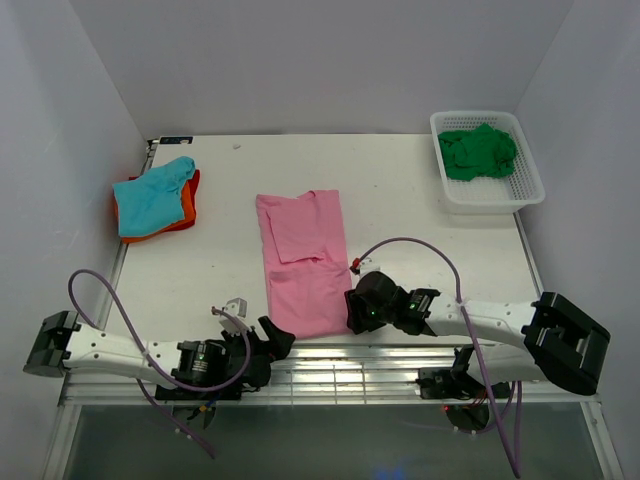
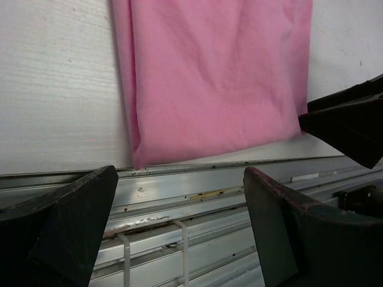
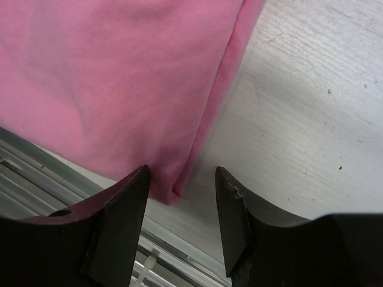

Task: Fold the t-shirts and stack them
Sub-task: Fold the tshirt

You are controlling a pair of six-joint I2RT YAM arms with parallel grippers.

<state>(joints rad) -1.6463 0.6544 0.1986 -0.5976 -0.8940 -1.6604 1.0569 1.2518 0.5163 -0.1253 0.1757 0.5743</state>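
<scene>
The pink t-shirt (image 1: pixel 303 262) lies folded lengthwise in a long strip in the middle of the table, its near end at the front edge. My left gripper (image 1: pixel 282 338) is open just off the strip's near left corner (image 2: pixel 139 156), over the metal edge rail. My right gripper (image 1: pixel 350 310) is open, its jaws either side of the near right corner (image 3: pixel 175 190) without closing on it. A teal t-shirt (image 1: pixel 150 195) lies on an orange one (image 1: pixel 186 208) at the far left. A dark green t-shirt (image 1: pixel 478 152) sits in the basket.
The white mesh basket (image 1: pixel 530 185) stands at the far right corner. The aluminium rail (image 2: pixel 197 197) runs along the table's front edge under my left gripper. White walls enclose the table on three sides.
</scene>
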